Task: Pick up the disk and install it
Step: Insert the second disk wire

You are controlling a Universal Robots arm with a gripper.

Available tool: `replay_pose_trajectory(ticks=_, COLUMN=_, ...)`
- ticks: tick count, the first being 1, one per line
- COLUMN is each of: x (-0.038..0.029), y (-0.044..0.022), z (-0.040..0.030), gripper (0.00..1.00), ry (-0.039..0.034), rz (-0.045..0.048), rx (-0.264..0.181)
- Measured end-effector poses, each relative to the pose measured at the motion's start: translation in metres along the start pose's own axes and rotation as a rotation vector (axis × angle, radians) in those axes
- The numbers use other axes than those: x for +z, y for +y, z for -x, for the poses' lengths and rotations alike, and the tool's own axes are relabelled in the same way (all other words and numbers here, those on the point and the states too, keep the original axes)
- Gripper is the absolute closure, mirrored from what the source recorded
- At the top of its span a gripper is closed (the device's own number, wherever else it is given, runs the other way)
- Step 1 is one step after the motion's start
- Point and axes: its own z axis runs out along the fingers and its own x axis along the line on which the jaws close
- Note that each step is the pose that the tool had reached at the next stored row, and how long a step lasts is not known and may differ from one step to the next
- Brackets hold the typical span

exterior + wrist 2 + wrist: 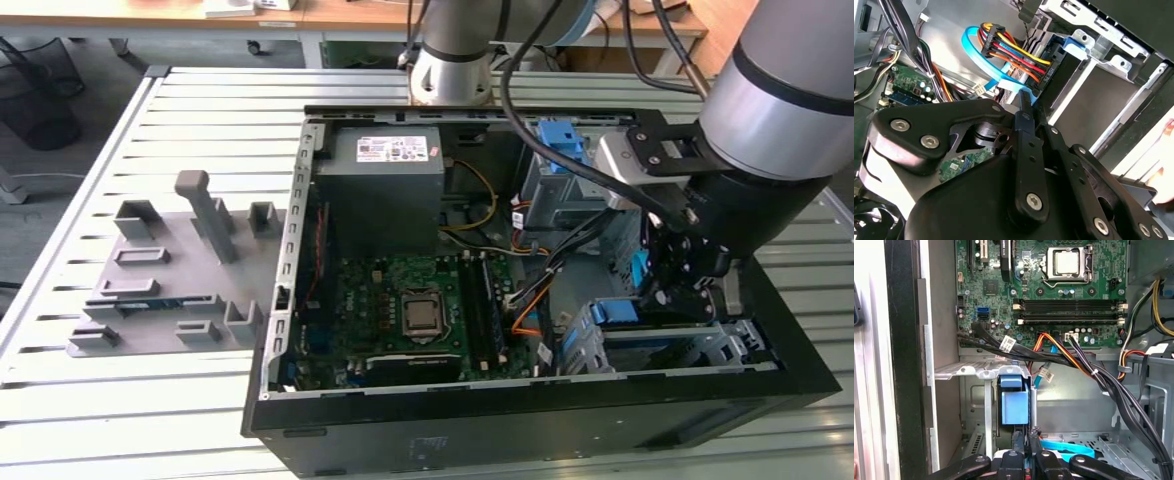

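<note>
First wrist view: black tool, fingers nearly together, above blue plastic-framed disk; grip unclear.

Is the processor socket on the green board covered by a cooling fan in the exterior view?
No. The processor socket on the green board lies bare, its metal frame showing with no fan over it.

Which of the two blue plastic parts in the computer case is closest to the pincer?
The blue bracket in the metal drive cage, directly under the pincer; the other blue part sits farther back.

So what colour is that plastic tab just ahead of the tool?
Blue; the plastic tab shows best in the first wrist view.
</note>
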Motion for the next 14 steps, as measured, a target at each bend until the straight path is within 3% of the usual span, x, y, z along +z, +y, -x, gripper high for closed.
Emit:
replay_pose_trajectory(ticks=11, x=0.0035, y=0.0001, z=0.0, gripper=0.84, ry=-0.0013, rz=0.0, rx=0.0)
replay_pose_trajectory(ticks=13, x=0.0038, y=0.0001, z=0.0, gripper=0.83, ry=-0.0014, rz=-0.0001, rx=0.0)
replay_pose_trajectory(ticks=14, x=0.0032, y=0.0001, z=-0.0001, gripper=0.77, ry=-0.0006, rz=0.0, rx=0.0)
